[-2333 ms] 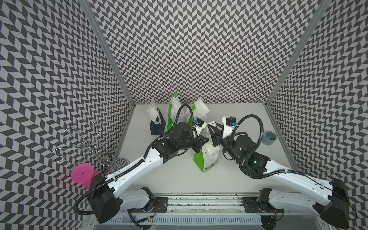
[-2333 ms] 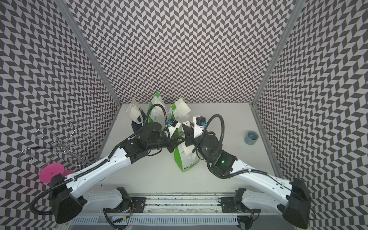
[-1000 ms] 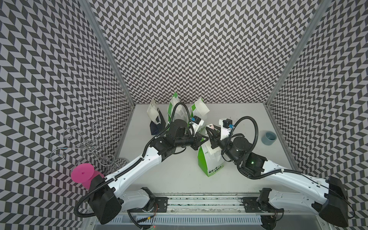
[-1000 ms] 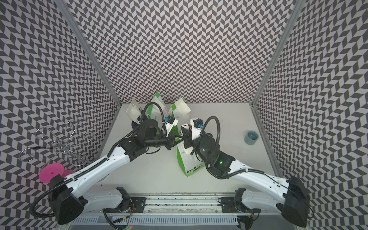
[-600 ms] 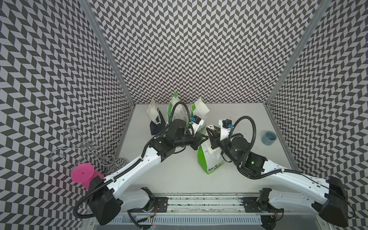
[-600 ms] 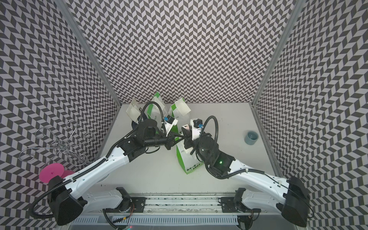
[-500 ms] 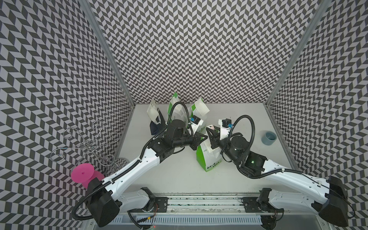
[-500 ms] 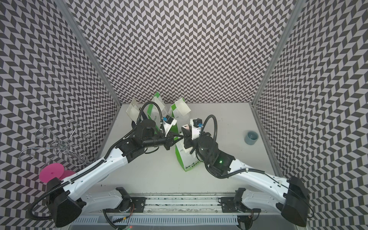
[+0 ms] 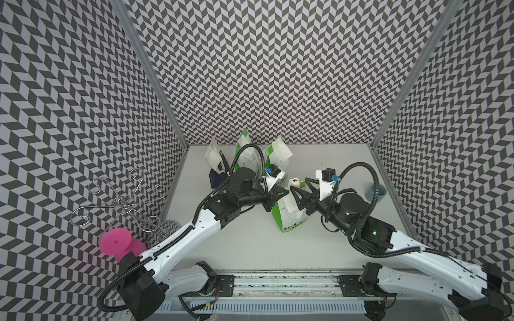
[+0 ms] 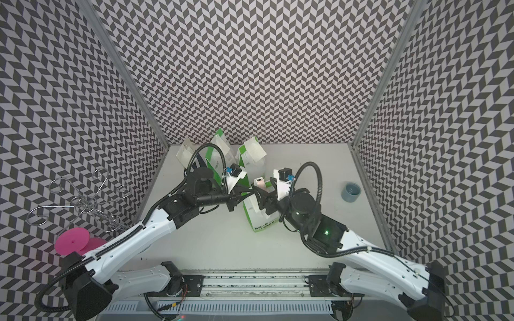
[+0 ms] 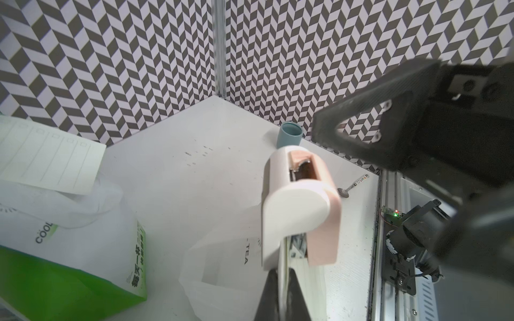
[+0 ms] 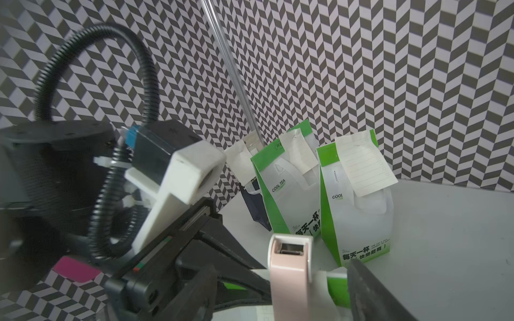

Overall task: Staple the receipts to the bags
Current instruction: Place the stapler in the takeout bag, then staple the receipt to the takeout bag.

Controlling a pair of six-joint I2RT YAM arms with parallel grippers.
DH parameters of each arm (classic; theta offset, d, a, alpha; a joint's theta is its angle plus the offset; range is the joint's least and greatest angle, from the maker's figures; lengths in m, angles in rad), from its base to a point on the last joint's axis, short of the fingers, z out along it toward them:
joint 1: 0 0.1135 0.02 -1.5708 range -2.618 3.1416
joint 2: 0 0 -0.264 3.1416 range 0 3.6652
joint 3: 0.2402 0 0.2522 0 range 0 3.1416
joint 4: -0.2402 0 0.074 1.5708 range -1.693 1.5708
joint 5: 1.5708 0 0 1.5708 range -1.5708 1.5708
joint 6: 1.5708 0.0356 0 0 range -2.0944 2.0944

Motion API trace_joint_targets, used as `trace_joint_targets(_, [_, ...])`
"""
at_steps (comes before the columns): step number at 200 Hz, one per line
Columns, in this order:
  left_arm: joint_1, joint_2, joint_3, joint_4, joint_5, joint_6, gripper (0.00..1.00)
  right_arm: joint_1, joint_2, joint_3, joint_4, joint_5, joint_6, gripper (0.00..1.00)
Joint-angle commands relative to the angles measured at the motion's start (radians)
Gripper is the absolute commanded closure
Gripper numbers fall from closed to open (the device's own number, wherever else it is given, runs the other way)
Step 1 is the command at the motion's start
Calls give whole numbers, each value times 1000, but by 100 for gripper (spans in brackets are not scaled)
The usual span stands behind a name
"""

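Pinching green paper bag (image 9: pixel 289 222): left tool (image 9: pixel 279 193) | rounded pink stapler (image 11: pixel 294 205): right tool (image 9: pixel 299 184) splayed

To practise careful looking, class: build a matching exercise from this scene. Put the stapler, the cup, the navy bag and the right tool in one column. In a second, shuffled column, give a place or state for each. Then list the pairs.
Column A
1. stapler
2. cup
3. navy bag
4. right tool

Column B
a. jaws open
b. alone, beside the right wall
c. farthest left of all the bags
d. at the top edge of the front green bag

Pairs: 1-d, 2-b, 3-c, 4-a
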Motion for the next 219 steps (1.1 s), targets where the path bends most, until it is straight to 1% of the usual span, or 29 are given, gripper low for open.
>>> trace_joint_targets(1, [25,3,46,-15,199,144,100,-22,-40,40,-108,-95,1,25])
trace_joint_targets(8, [32,1,50,-35,263,169,100,-32,-55,39,-129,-133,5,24])
trace_joint_targets(19, [39,3,67,-76,317,197,100,-41,-92,29,-143,-179,-7,22])
trace_joint_targets(30, [39,-3,83,-121,353,226,100,-47,-128,20,-155,-225,-22,16])
trace_joint_targets(42, [39,-16,80,-130,374,232,100,-59,-161,16,-166,-291,-36,10])
trace_joint_targets(44, [39,-18,78,-130,380,233,100,-61,-165,15,-167,-303,-39,5])
trace_joint_targets(47, [39,-22,75,-131,393,234,100,-64,-170,16,-170,-325,-41,3])
trace_joint_targets(60, [37,-25,74,-148,431,240,100,-76,-179,20,-182,-408,-50,1])
trace_joint_targets(81, [28,-31,70,-167,462,240,100,-84,-172,21,-190,-529,-76,1])
trace_joint_targets(99, [12,-46,68,-172,486,237,100,-85,-155,19,-196,-602,-108,1])
trace_joint_targets(115, [2,-55,71,-176,494,229,100,-85,-136,22,-210,-638,-138,1])
trace_joint_targets(134, [-14,-56,81,-195,498,231,100,-85,-124,19,-215,-634,-164,1])
trace_joint_targets(155, [-46,-43,95,-221,471,242,100,-85,-110,22,-209,-656,-181,3])
trace_joint_targets(174, [-60,-28,103,-234,454,249,100,-85,-90,25,-205,-686,-189,6])
trace_joint_targets(208, [-60,-38,108,-226,449,245,100,-85,-76,14,-209,-677,-196,21])
trace_joint_targets(219, [-60,-44,108,-219,466,241,100,-85,-79,6,-204,-670,-199,29])
